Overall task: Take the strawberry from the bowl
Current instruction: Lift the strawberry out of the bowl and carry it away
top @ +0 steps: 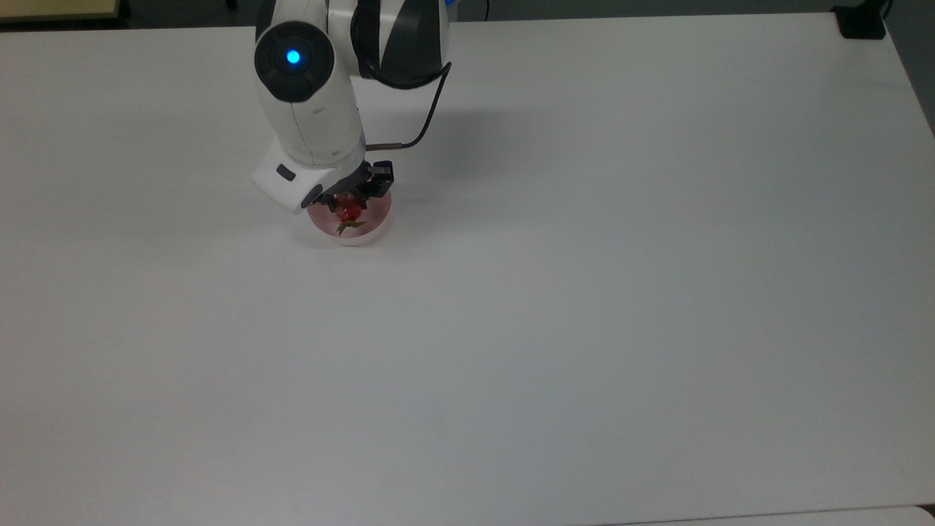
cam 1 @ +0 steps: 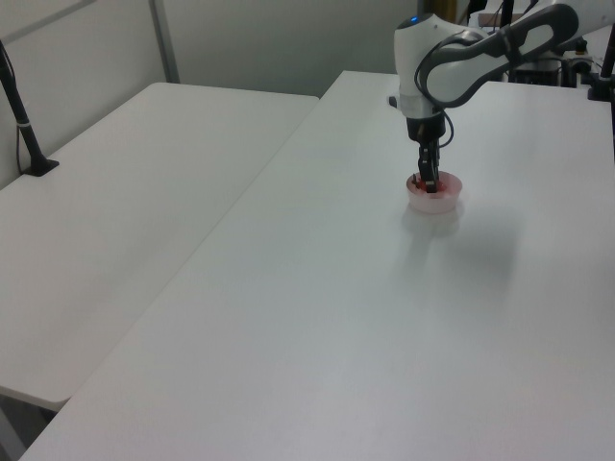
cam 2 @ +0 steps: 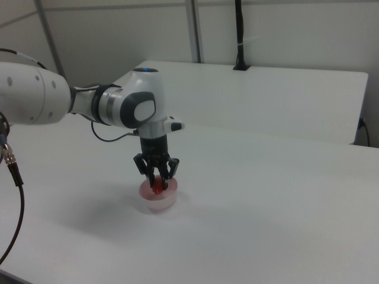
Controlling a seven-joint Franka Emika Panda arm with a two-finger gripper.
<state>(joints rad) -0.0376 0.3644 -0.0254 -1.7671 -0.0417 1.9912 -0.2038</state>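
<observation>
The pale pink bowl (top: 374, 225) stands on the white table, in the top view's upper left part. My gripper (top: 351, 204) hangs straight down over it, shut on the strawberry (top: 350, 211), whose green stem end (top: 349, 227) points toward the top view's bottom edge. In the right view the red strawberry (cam 2: 157, 189) sits between the black fingertips (cam 2: 149, 178), at about the height of the bowl's rim (cam 2: 170, 196). The left view has the gripper (cam 1: 428, 182) just above the bowl (cam 1: 444, 200).
The white table (top: 584, 292) spreads wide on all sides of the bowl. A second white table (cam 1: 115, 230) adjoins it on the left view's left. A black post (cam 1: 19, 115) stands on that table's far edge. A black cable (top: 427, 117) loops off the arm's wrist.
</observation>
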